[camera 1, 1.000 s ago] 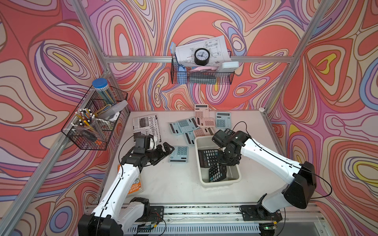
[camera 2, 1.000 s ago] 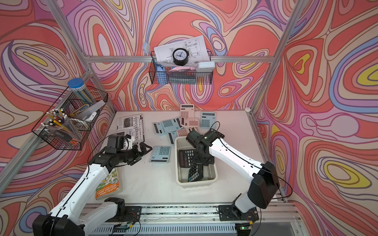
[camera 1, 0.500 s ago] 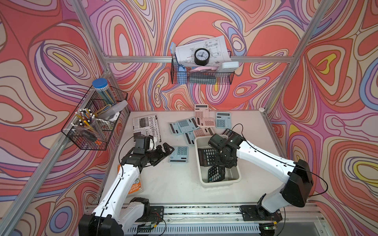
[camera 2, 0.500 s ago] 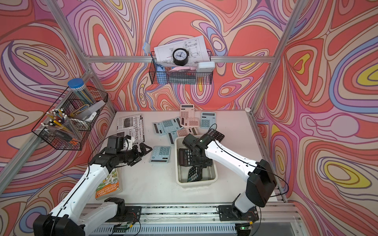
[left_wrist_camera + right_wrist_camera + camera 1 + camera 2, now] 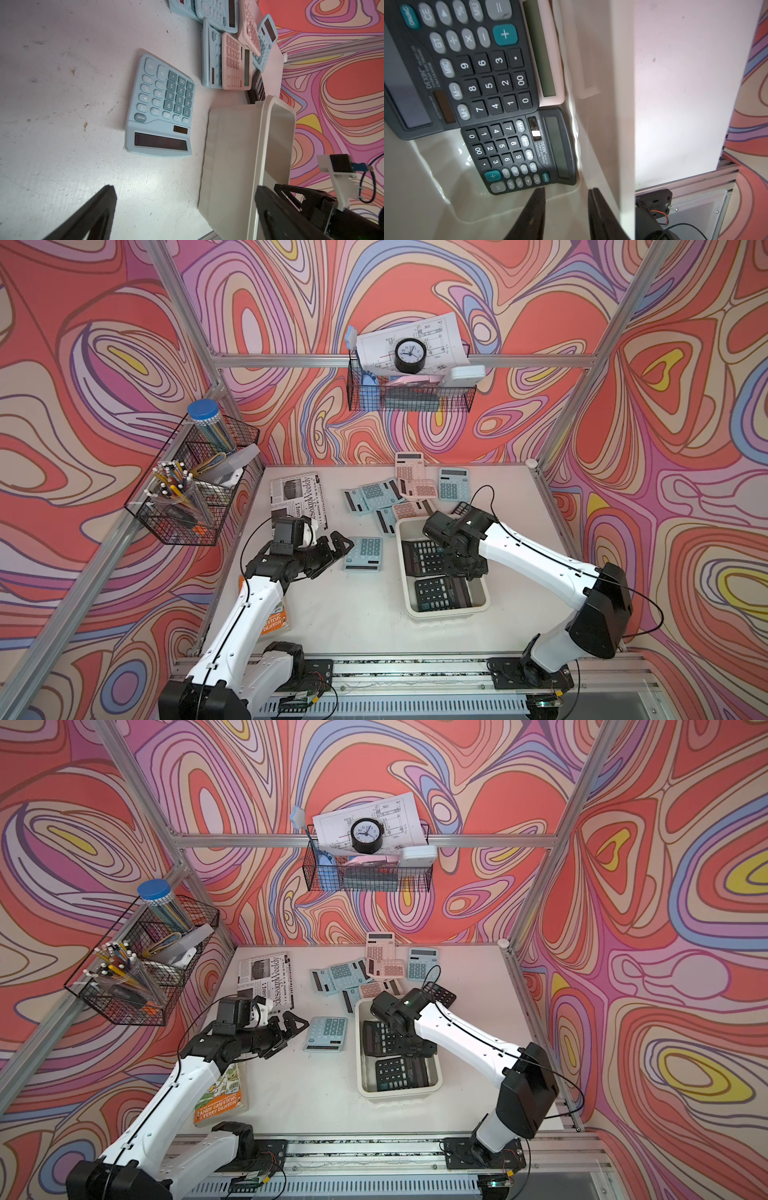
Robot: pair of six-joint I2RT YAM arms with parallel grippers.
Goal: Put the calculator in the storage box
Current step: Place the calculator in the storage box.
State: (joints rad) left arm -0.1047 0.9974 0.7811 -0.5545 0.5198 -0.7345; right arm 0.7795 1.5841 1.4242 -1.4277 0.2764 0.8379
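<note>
The cream storage box (image 5: 449, 612) (image 5: 400, 1092) stands right of the table's middle. Two black calculators lie in it, one at the far end (image 5: 426, 558) (image 5: 467, 62) and one at the near end (image 5: 440, 593) (image 5: 517, 149). A pink calculator (image 5: 549, 62) shows under the far one. My right gripper (image 5: 469, 568) (image 5: 566, 190) is just above the box by its right wall, jaws parted, with nothing between them. My left gripper (image 5: 341, 545) (image 5: 186, 191) is wide open just left of a light-blue calculator (image 5: 362, 553) (image 5: 160, 104), which lies flat beside the box (image 5: 228, 155).
Several blue and pink calculators (image 5: 399, 493) are heaped behind the box, with a black one (image 5: 460, 508) at its far right corner. A newspaper (image 5: 295, 493) lies at the back left and a book (image 5: 275, 618) under my left arm. Wire baskets hang on the left (image 5: 191, 489) and back (image 5: 411, 389) walls.
My right gripper was shut and its jaws have now parted above the box. It has shifted a little to the right. The near black calculator lies flatter. The left arm has not moved.
</note>
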